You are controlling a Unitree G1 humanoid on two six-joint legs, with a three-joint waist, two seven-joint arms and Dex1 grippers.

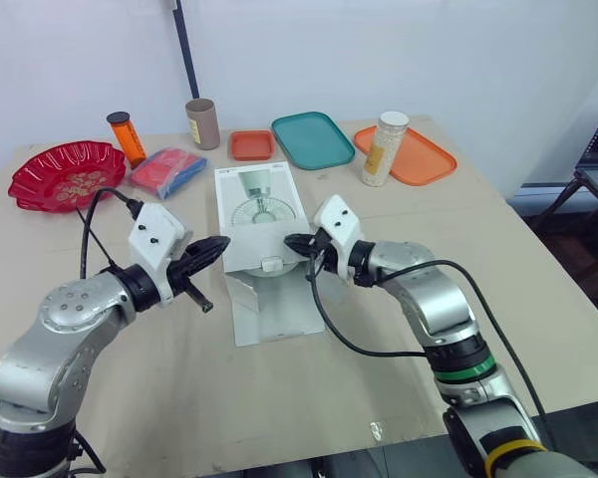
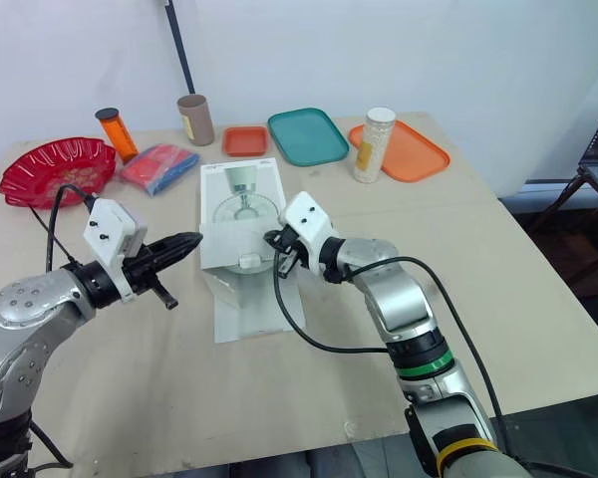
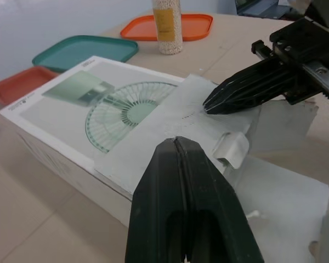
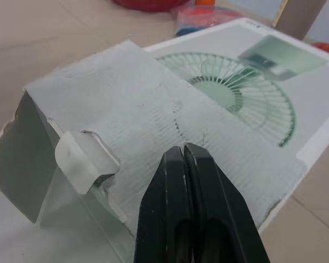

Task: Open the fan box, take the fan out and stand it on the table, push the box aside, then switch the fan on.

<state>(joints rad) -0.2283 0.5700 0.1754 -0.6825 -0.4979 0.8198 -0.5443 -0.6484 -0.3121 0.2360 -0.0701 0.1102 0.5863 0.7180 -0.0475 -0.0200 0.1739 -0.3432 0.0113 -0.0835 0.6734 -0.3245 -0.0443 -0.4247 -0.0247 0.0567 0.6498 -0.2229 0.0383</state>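
The white fan box (image 1: 257, 204), printed with a pale green fan, lies flat on the surface (image 1: 279, 398), its torn end flap (image 4: 115, 104) folded back over its top. The right jaws, shut and empty, touch that flap. The left jaws, also shut, hover just beside the box.

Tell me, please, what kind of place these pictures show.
Probably an indoor test room or lab, not a home: a plain table against a bare white wall, with unrelated props laid along its far edge, such as the teal tray and the red dish.
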